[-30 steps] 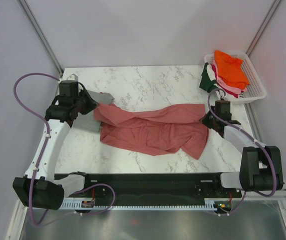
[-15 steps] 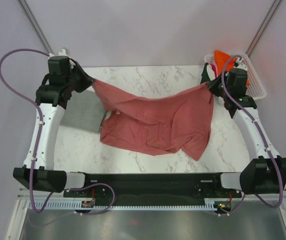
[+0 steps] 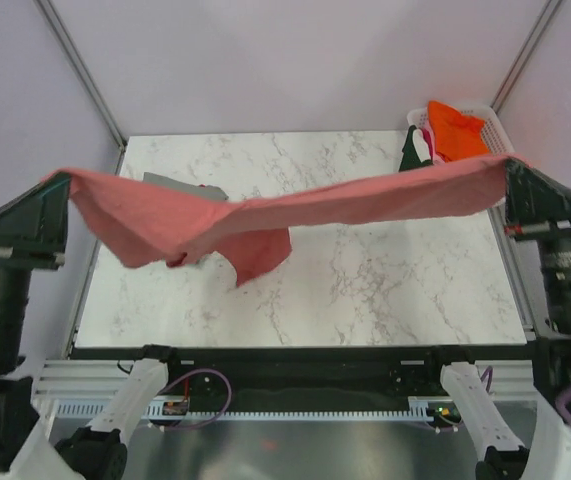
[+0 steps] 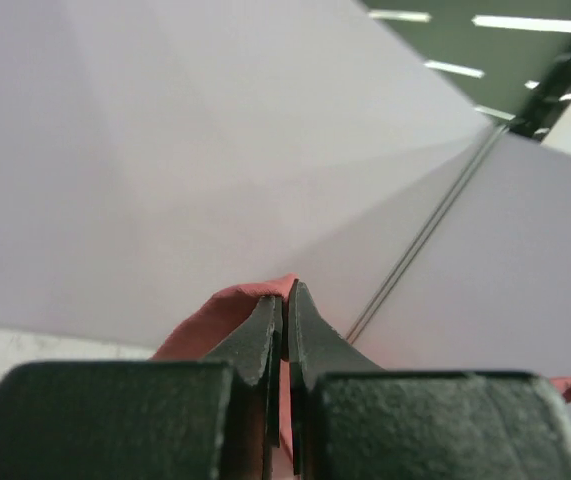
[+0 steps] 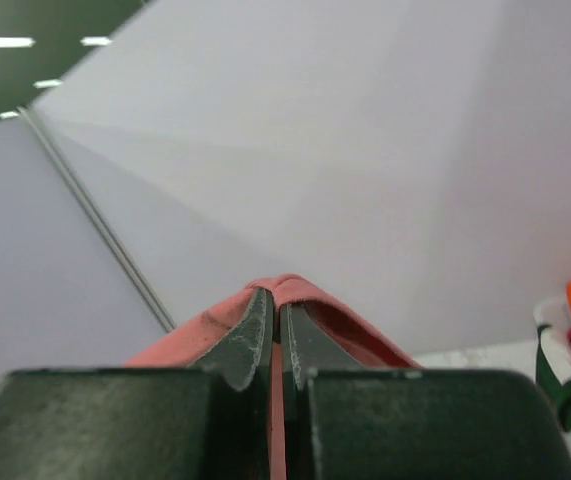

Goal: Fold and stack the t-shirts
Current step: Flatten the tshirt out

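The left hand (image 3: pixel 63 185) and right hand (image 3: pixel 510 172) each pinch tight an opposite end of the salmon-pink t-shirt (image 3: pixel 365 200), its long axis strung crosswise above the desk (image 3: pixel 385 285).

The stretched salmon t-shirt (image 3: pixel 365 205) bars the middle of the table (image 3: pixel 385 290) from left edge to right; its near edge lies open.
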`<state>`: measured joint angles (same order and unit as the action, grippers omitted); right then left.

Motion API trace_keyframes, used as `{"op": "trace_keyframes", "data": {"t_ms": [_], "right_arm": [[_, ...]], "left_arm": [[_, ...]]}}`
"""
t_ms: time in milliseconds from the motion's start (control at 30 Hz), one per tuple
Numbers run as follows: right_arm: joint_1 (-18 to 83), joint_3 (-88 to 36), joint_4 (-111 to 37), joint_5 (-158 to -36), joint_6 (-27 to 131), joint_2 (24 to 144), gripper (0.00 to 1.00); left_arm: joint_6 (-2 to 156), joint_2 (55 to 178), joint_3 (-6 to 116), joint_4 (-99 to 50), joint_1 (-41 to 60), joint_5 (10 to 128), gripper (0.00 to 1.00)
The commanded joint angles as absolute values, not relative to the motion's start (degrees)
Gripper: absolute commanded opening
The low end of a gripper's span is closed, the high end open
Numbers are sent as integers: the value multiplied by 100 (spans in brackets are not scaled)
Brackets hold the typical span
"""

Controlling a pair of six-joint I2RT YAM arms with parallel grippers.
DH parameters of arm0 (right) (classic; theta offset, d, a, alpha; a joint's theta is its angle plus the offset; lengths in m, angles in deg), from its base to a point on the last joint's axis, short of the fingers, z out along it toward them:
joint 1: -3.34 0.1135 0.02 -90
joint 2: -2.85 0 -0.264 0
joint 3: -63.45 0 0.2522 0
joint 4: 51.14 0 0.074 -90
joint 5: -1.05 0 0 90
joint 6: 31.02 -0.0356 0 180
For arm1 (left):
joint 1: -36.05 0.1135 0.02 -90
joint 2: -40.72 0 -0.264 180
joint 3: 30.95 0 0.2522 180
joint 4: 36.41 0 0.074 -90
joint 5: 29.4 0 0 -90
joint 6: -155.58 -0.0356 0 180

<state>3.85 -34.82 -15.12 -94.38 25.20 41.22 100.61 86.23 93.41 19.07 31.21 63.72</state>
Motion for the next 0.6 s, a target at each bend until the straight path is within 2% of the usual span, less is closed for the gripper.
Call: {"op": "trace_keyframes", "data": {"t_ms": [0,233,400,567], "right_arm": [[369,-4072,-1295,-9203,2646,3836,0],[369,-5225,-978,-8631,2883,4160,0],[369,-5192,-978,-8474,2690,5065,0],[360,-4866,-1171,-8674,2418,6444,0]], "left_arm": [[10171,8739,9460,1770,3148,6298,2],[10223,9353,10532,1761,3148,6236,2],[10302,10196,10445,1656,3148,6078,2],[10539,11839,10208,1436,3157,6078,2]]}}
